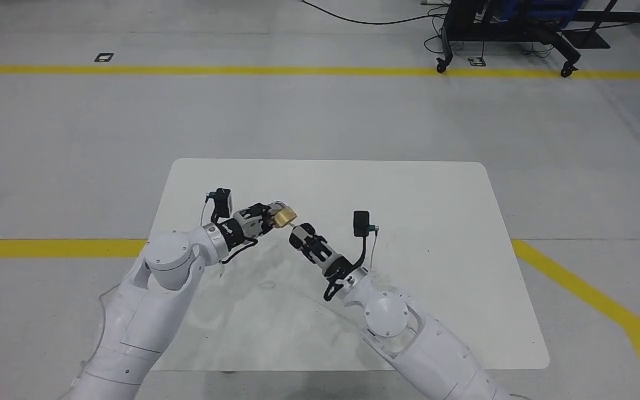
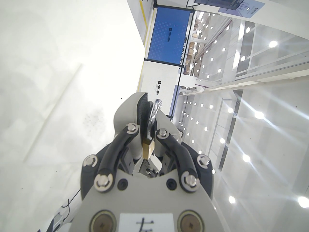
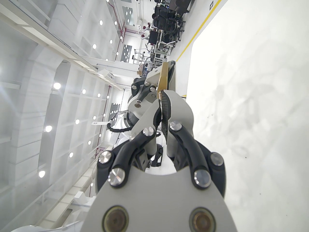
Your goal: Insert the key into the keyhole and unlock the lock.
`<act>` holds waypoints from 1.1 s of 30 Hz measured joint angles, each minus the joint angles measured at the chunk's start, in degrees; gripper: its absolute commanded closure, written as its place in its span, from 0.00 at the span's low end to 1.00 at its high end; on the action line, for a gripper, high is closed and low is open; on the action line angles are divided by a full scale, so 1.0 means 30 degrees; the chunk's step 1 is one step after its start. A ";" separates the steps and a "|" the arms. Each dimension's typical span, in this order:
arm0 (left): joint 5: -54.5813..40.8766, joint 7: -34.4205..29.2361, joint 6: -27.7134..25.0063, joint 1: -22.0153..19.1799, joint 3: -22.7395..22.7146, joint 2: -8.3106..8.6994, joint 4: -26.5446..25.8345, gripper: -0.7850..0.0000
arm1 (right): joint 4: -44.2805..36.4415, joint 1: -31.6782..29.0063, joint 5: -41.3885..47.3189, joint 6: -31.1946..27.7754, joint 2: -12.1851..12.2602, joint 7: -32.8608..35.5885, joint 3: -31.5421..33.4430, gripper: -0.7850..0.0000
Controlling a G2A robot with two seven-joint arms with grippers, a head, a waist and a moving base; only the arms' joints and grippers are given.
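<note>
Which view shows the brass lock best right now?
Top view: the lock shows its brass face, held in the left gripper. Right wrist view shows it edge-on; left wrist view, a brass sliver between the fingers.

A white desk [image 1: 440, 300] with rounded corners stands on a pale grey floor [image 1: 300, 110] crossed by yellow lines [image 1: 250, 70]. A black wheeled frame [image 1: 465, 20] stands at the far edge, a blue panel [image 2: 169, 39] rises beyond the desk, and round ceiling lights [image 2: 272, 44] glare overhead
</note>
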 measured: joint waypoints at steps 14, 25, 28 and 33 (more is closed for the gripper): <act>0.0277 -0.0306 -0.0130 -0.0074 0.0137 -0.0024 -0.0011 1.00 | 0.0198 -0.0132 -0.0050 -0.0043 -0.0357 0.0037 0.0250 1.00; 0.0419 -0.0386 -0.0098 -0.0224 0.0227 -0.0054 0.0173 1.00 | 0.0448 0.0060 -0.0869 0.0405 -0.0649 -0.0382 0.0416 1.00; 0.0415 -0.0414 -0.0046 -0.0279 0.0289 -0.0072 0.0244 1.00 | 0.0490 0.0056 -0.0908 0.0398 -0.0719 -0.0361 0.0479 1.00; 0.0316 -0.0404 0.0042 -0.0350 0.0272 -0.0089 0.0414 1.00 | 0.0498 0.0004 -0.1036 0.0344 -0.0826 -0.0330 0.0593 0.49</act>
